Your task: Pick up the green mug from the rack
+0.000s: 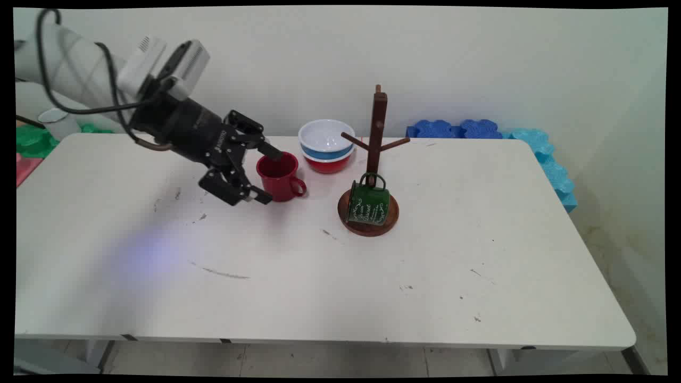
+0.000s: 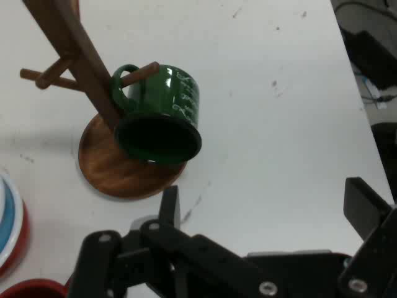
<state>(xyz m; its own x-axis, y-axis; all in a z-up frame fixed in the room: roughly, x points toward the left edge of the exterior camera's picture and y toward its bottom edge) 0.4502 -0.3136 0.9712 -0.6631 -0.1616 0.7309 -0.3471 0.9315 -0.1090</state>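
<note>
My gripper (image 1: 270, 176) stands open low over the table, right against the left side of a red mug (image 1: 280, 176). One finger reaches over the mug's rim and the other lies by its front wall. Nothing is gripped. In the hand view the mug tree with the green mug stands beyond the open gripper (image 2: 268, 205), the edge of the bowl stack shows at the left, and the red mug's rim (image 2: 31, 288) shows at the bottom left. To the right stands a wooden mug tree (image 1: 378, 127) on a round base. A green mug (image 1: 367, 205) hangs by its handle on a low peg (image 2: 139, 73) and tilts down over the base.
A stack of bowls (image 1: 325, 146), white in blue in red, sits behind the red mug. Blue foam pieces (image 1: 479, 129) line the table's far right edge. Green foam (image 1: 32, 141) and a white cup (image 1: 56, 122) lie off the far left corner.
</note>
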